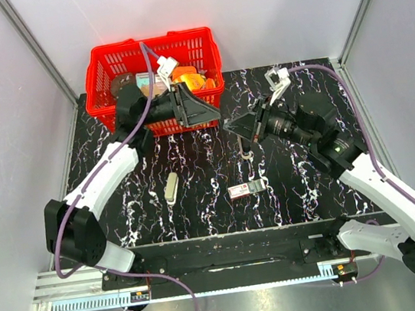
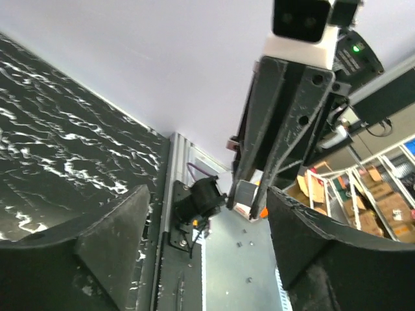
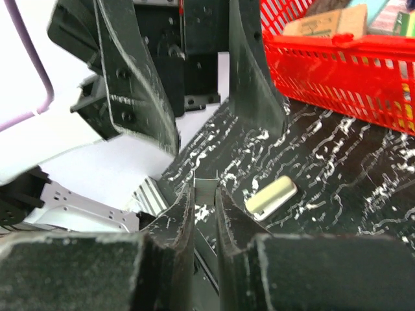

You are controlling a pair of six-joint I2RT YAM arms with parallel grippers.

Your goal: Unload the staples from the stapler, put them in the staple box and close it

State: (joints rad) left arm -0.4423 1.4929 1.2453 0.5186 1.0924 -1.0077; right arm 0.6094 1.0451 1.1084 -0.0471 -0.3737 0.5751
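Note:
My right gripper point(image 3: 206, 197) is shut on a small strip of staples. Only a small silver-grey piece of it shows between the pads. In the left wrist view the strip of staples sits between the right gripper's two dark fingers. My left gripper point(image 2: 207, 214) is open and empty, and it faces the right gripper a short way off. In the top view the left gripper point(image 1: 213, 114) and the right gripper point(image 1: 233, 127) almost meet tip to tip above the mat, just in front of the basket. The strip of staples is mostly hidden there.
A red basket point(image 1: 103, 70) with several items stands at the back left, close behind the left gripper. A beige oblong block point(image 1: 171, 186) and a small red-and-white box point(image 1: 245, 189) lie on the black marbled mat point(image 1: 200, 211). The block also shows in the right wrist view point(image 3: 271, 195).

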